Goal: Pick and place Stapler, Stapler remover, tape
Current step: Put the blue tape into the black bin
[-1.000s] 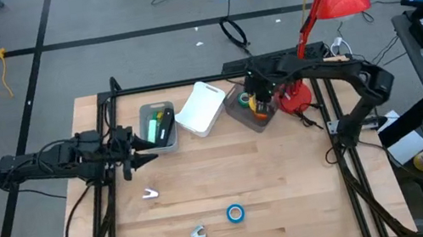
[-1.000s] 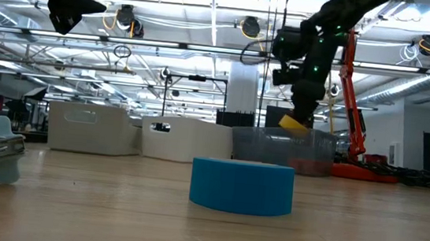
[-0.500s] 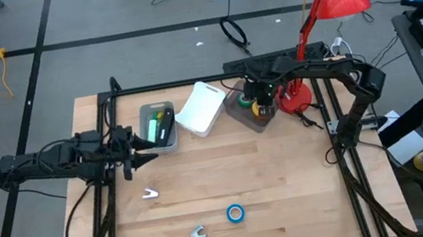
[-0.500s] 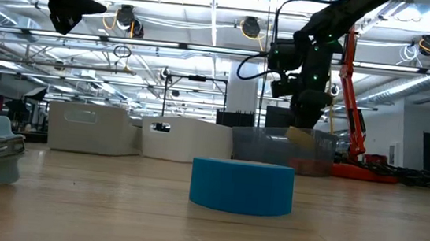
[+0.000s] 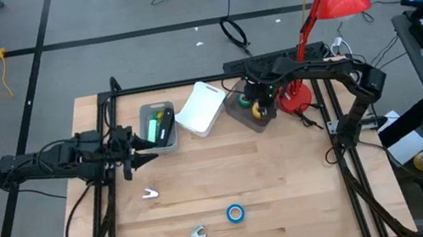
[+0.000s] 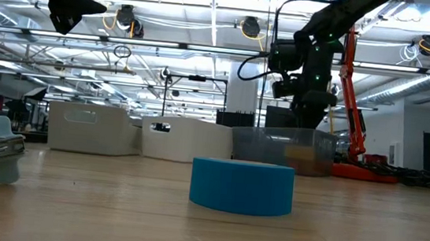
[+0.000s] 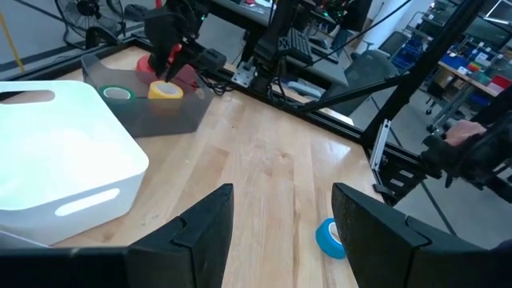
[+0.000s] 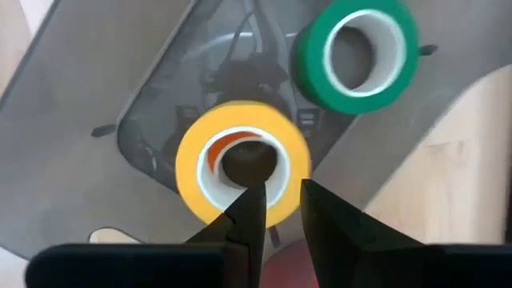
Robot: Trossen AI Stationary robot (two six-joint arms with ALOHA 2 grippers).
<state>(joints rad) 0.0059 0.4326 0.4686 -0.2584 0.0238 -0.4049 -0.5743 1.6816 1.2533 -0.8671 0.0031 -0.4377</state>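
Right gripper (image 8: 276,210) hangs over the smoky clear bin (image 5: 244,109) at the back of the table, its two dark fingers (image 8: 248,214) parted a little. One finger reaches into the core of the yellow tape roll (image 8: 243,168) and the other lies outside its wall, so they straddle the ring. Whether they pinch it or have let go, the right wrist view does not settle; the gap suggests a release in progress. The yellow roll lies flat in the bin, hole up, with a patch of orange showing inside the core. Just beside it in the same bin lies a green tape roll (image 8: 357,54), also flat.

Outward from there, the remaining roll is the blue tape (image 5: 235,213), lying flat on the bare wood near the front edge, well apart from the bin. It lies forward of the right gripper and slightly toward the left arm's side; being a ring, it has no long axis to line up with. A pale stapler remover (image 5: 198,233) lies near it.

Left gripper (image 7: 282,214) waits with fingers spread, above the table's left side near the grey bin (image 5: 158,128). By my judgement both arms are about equally far from the blue roll.
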